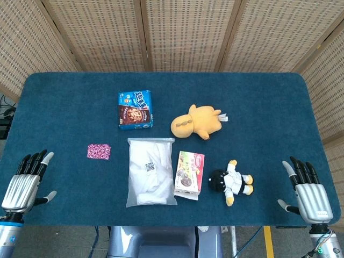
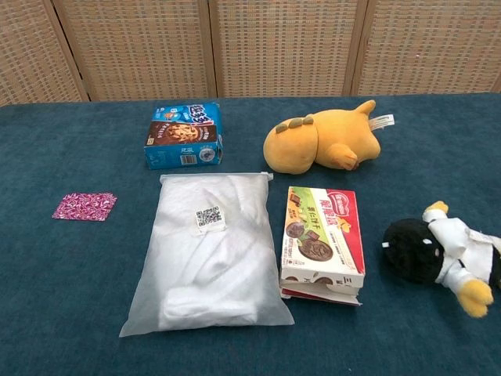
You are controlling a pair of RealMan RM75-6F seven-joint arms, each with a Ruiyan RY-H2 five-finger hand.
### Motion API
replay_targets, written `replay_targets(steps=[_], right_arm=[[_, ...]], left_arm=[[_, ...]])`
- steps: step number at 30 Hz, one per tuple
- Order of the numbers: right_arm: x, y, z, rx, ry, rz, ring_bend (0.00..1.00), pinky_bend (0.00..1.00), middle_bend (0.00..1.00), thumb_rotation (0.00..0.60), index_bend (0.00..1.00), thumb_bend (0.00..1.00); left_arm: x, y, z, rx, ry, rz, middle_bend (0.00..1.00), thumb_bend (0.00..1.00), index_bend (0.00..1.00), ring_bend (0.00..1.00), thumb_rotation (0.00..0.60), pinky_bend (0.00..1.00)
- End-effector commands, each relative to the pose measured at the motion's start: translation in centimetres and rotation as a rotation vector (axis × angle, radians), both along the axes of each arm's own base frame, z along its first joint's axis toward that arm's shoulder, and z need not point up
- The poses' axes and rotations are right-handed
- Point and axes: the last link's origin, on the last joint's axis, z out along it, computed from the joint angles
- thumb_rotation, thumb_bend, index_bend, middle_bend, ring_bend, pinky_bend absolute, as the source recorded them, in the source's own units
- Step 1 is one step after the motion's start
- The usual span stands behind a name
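My left hand [image 1: 24, 183] hovers at the table's near left corner, fingers apart, holding nothing; the small pink patterned packet [image 1: 99, 151] [image 2: 84, 206] is the closest item to it. At the near right corner my right hand [image 1: 307, 185] is likewise spread and empty, with the black-and-white plush doll [image 1: 231, 181] [image 2: 442, 254] nearest. Between them lie a white plastic bag [image 1: 149, 172] [image 2: 211, 251] with a QR label and a pink-and-green biscuit box [image 1: 189, 174] [image 2: 323, 239]. Neither hand shows in the chest view.
Farther back on the blue tablecloth [image 1: 64, 107] sit a blue cookie box [image 1: 135, 109] [image 2: 185, 135] and a yellow plush toy [image 1: 197, 122] [image 2: 321, 141] lying on its side. Woven screen panels [image 1: 183, 32] stand behind the table.
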Motion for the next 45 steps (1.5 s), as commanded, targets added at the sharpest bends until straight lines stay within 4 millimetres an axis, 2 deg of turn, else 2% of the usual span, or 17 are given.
replay_targets(steps=[1, 24, 33, 36, 40, 45], right_arm=[[0.0, 0.0, 0.0, 0.001, 0.0, 0.001, 0.0, 0.0, 0.0, 0.6, 0.0, 0.0], [0.0, 0.1, -0.5, 0.022, 0.005, -0.001, 0.0, 0.0, 0.0, 0.6, 0.0, 0.0], [-0.1, 0.0, -0.5, 0.025, 0.001, -0.009, 0.0, 0.0, 0.0, 0.6, 0.0, 0.0], [-0.2, 0.0, -0.5, 0.024, -0.001, -0.01, 0.0, 0.0, 0.0, 0.6, 0.0, 0.0], [-0.2, 0.0, -0.5, 0.023, -0.003, -0.011, 0.0, 0.0, 0.0, 0.6, 0.0, 0.0], [-0.2, 0.0, -0.4, 0.021, -0.005, -0.011, 0.0, 0.0, 0.0, 0.6, 0.0, 0.0]], left_arm=[[-0.1, 0.0, 0.0, 0.002, 0.002, 0.002, 0.0, 0.18, 0.0, 0.0, 0.6, 0.0], [-0.3, 0.3, -0.3, -0.007, 0.012, 0.021, 0.0, 0.21, 0.0, 0.0, 0.6, 0.0], [-0.6, 0.8, -1.1, -0.04, 0.037, 0.047, 0.0, 0.23, 0.0, 0.0, 0.6, 0.0], [-0.4, 1.1, -1.4, -0.057, 0.045, 0.057, 0.0, 0.26, 0.0, 0.0, 0.6, 0.0], [0.1, 1.8, -1.6, -0.079, 0.065, 0.059, 0.0, 0.36, 0.0, 0.0, 0.6, 0.0], [0.9, 2.9, -1.6, -0.102, 0.086, 0.059, 0.0, 0.4, 0.0, 0.0, 0.6, 0.0]])
